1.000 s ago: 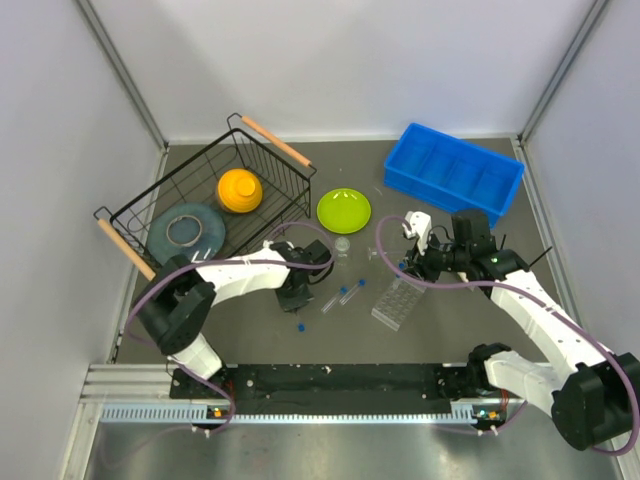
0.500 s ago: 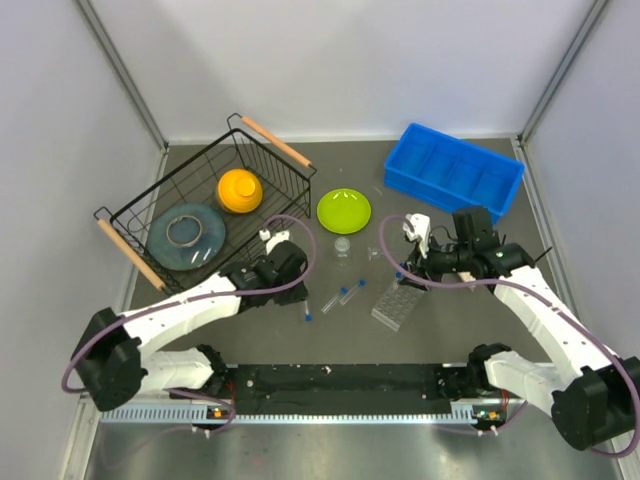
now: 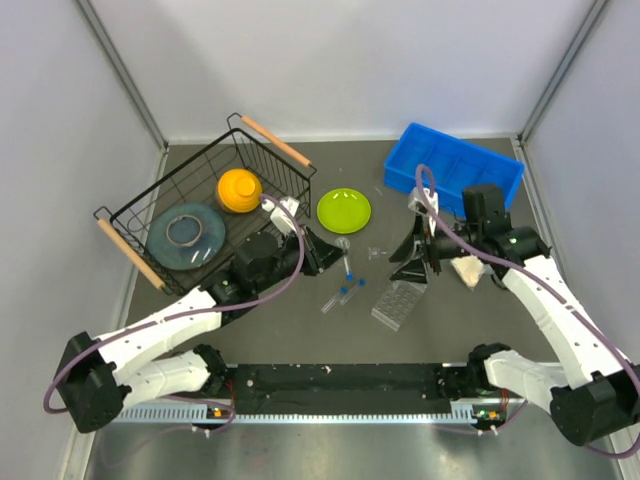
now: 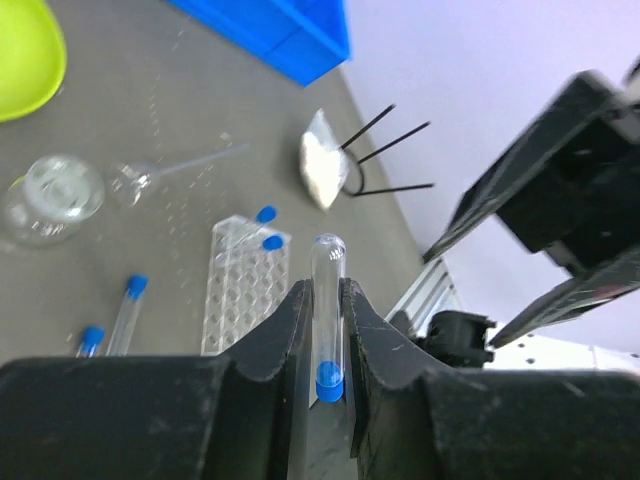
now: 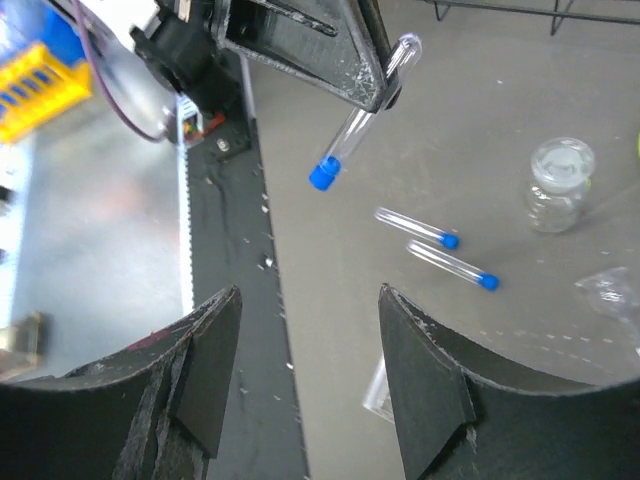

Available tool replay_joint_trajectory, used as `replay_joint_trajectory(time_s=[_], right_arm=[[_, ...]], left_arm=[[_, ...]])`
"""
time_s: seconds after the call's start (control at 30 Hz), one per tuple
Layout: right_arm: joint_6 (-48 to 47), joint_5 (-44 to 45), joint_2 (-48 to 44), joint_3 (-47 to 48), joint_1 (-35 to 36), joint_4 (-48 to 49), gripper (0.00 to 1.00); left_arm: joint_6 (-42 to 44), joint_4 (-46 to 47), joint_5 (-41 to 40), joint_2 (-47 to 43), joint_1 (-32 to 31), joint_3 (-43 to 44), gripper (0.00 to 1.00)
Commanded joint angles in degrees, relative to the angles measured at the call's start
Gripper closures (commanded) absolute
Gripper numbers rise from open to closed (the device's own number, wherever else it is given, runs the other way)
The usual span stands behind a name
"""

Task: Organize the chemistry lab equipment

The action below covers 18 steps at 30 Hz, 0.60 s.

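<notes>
Blue-capped clear tube pinched betw. fingers of L claw, raised off worktop. Grid rack lies just beyond claw tips, w/ two loose tubes to their left. R claw spread, empty.

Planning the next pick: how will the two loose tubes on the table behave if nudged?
Probably roll: the tubes are smooth round cylinders lying flat. Likely light, being thin, clear and seemingly empty. Their slick walls might slip when pinched.
</notes>
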Motion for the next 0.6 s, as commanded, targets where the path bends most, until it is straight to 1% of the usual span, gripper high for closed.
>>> replay_joint_trajectory(time_s=[0.0, 0.03, 0.1, 0.17, 0.23, 0.33, 0.57], right_arm=[[19.2, -5.4, 1.1, -1.6, 0.7, 11.9, 0.39], [23.7, -5.6, 1.4, -2.3, 0.6, 15.1, 0.36], [27.0, -7.7, 2.2, -2.9, 0.6, 17.7, 0.29], [32.0, -8.9, 3.0, -4.0, 0.7, 22.2, 0.26], [36.2, -8.7, 3.3, -5.2, 0.7, 26.0, 0.26], [39.8, -8.9, 4.1, -6.6, 0.7, 29.1, 0.26], [43.8, -7.5, 5.2, -7.6, 0.9, 33.4, 0.30]], left_arm=[[-0.8, 14.7, 2.3, 1.5, -0.7, 2.9, 1.00], [-1.1, 15.8, 2.2, 2.6, -0.9, 3.2, 1.00], [-1.7, 17.9, 1.4, 3.7, -1.6, 4.1, 1.00], [-2.2, 19.0, 0.8, 5.3, -2.4, 5.0, 1.00], [-2.9, 20.9, 0.9, 7.0, -3.1, 5.6, 1.00], [-3.0, 21.2, 0.7, 8.9, -4.1, 7.3, 1.00], [-3.6, 22.2, -1.1, 10.4, -5.3, 8.0, 1.00]])
